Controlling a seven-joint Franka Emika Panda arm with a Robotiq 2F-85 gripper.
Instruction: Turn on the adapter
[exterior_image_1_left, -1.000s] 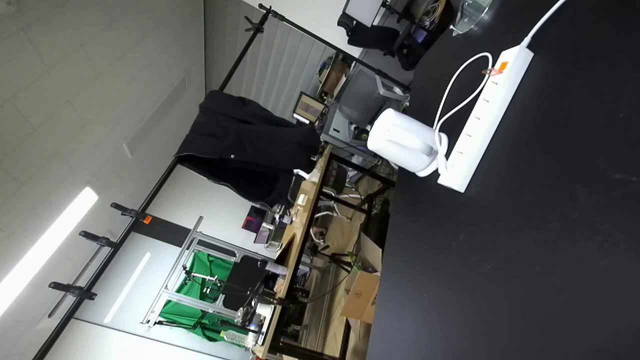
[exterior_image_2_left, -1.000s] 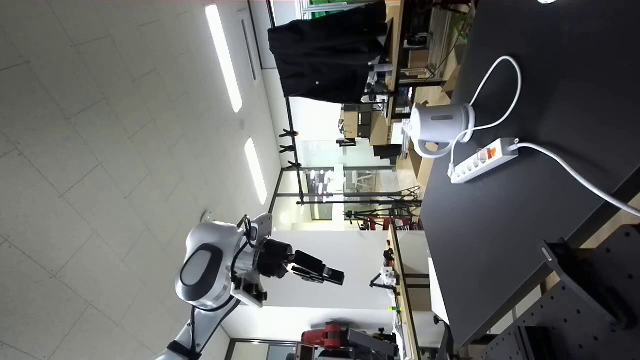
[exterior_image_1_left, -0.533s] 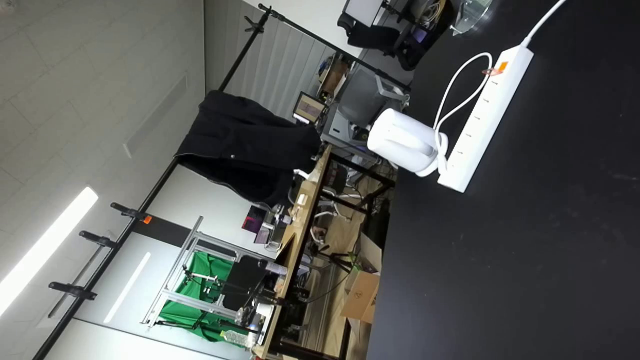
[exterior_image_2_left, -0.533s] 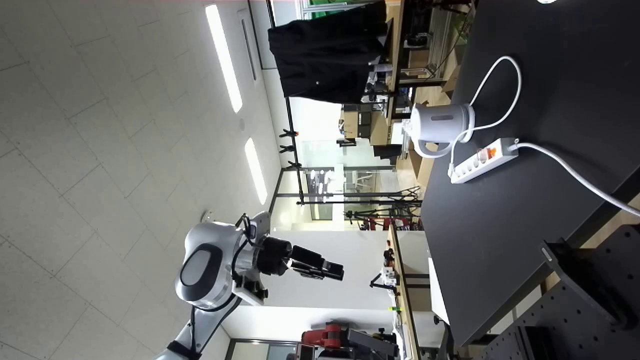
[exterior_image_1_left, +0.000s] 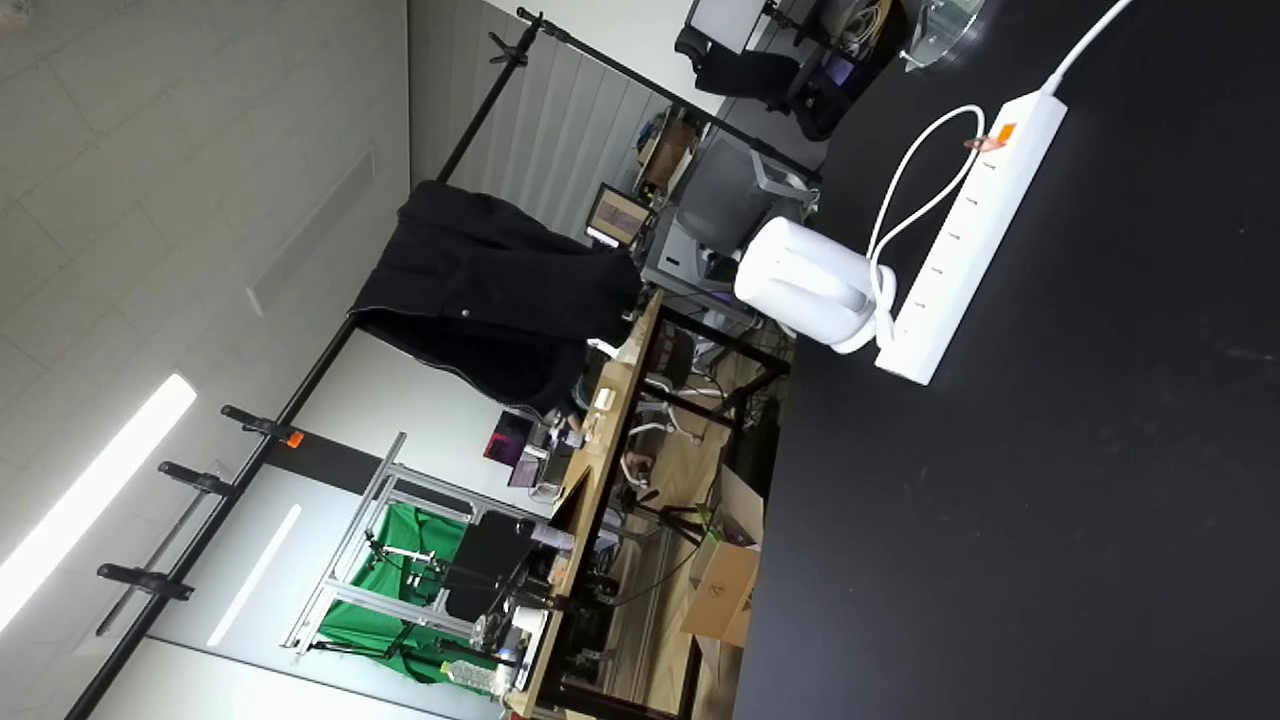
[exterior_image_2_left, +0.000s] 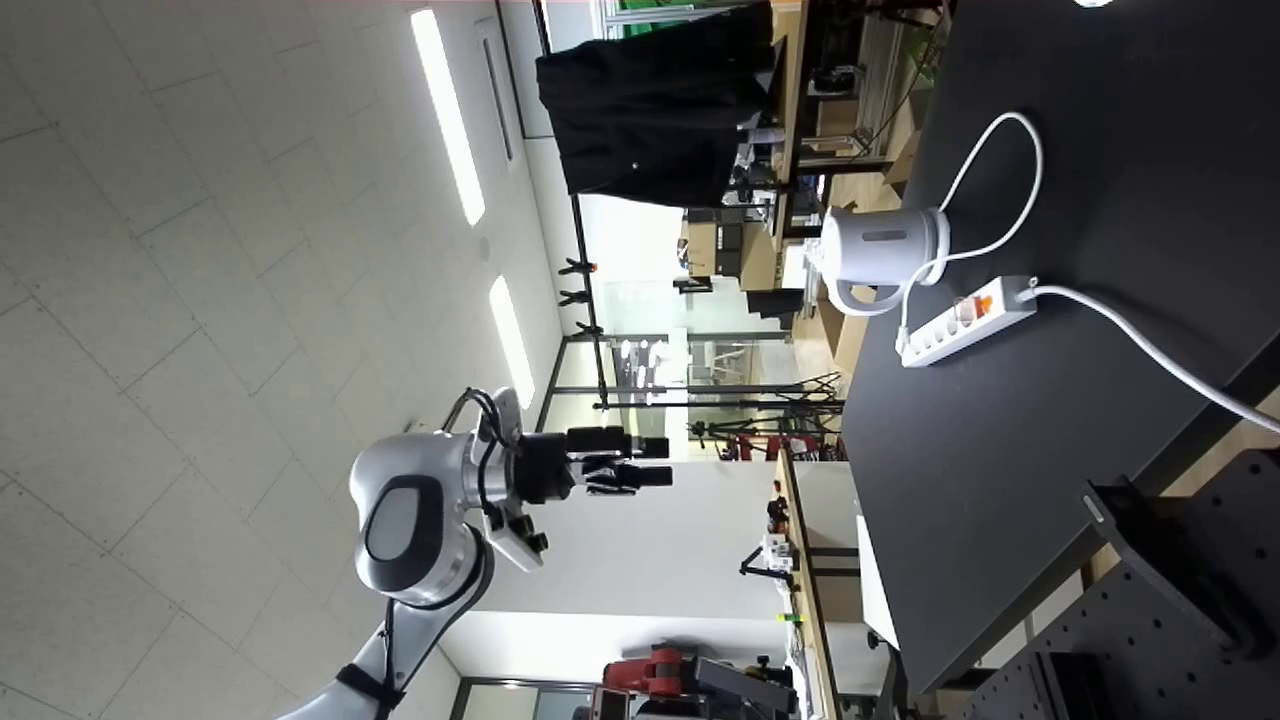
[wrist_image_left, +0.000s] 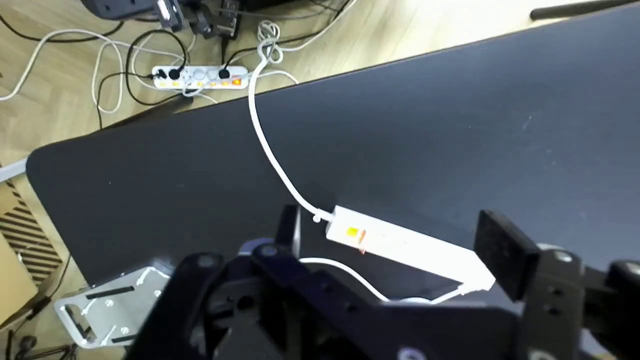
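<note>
The adapter (exterior_image_1_left: 966, 245), a long white power strip, lies flat on the dark table in both exterior views. Its orange switch (exterior_image_2_left: 984, 305) sits at the end where the thick cord (exterior_image_2_left: 1130, 330) enters, with a small reddish piece beside it. Into the opposite end goes a thin white cord (exterior_image_1_left: 905, 165). High above the table and well away from the strip, my gripper (exterior_image_2_left: 655, 461) is open and holds nothing. In the wrist view the adapter (wrist_image_left: 405, 245) shows far below, between the spread fingers. I cannot tell whether the switch is lit.
A white kettle (exterior_image_2_left: 885, 245) stands right beside the adapter. A black perforated plate (exterior_image_2_left: 1150, 600) borders the table edge. On the floor lies another power strip (wrist_image_left: 200, 85) with plugs. Something clear like glass (exterior_image_1_left: 945, 30) sits near the table's far edge.
My gripper has opened: its fingers, close together before, now stand apart. The wrist has swung and lifted slightly in an exterior view. Adapter and kettle have stayed put.
</note>
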